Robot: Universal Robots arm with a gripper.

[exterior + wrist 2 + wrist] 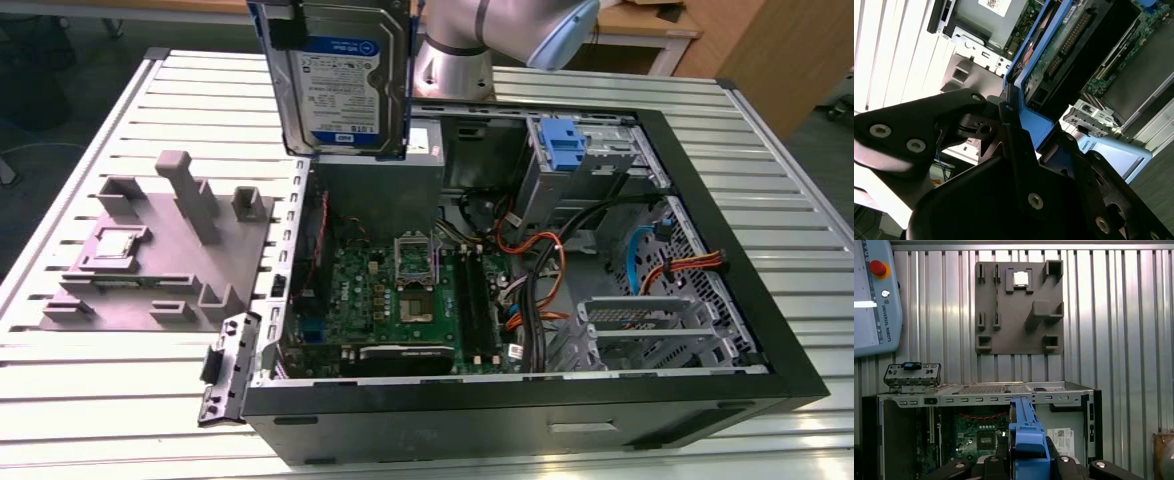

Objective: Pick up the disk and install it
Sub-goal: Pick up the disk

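So right now we're gripping the disk (334, 80) by its blue carrier frame, gripper (1004, 107) clenched on the edge of it, and it's hanging upright in the air over the far corner of the open computer case (534, 405), label facing the exterior view. In the first wrist view we're looking down past the blue frame into the case, with the motherboard (976, 435) lying below and the grey fixture plate (1019, 307) sitting well apart on the slatted surface (1114, 340). We're reckoning the trick here is carrying it slow and square: the drive cage (587, 150) with its other blue carrier is sitting toward the exterior view's right, and loose cables (541, 270) are looping near it, so we're thinking a tilted disk could snag. We're only gripping the carrier across its thickness too, so we're guessing jerky moves are asking for a slip
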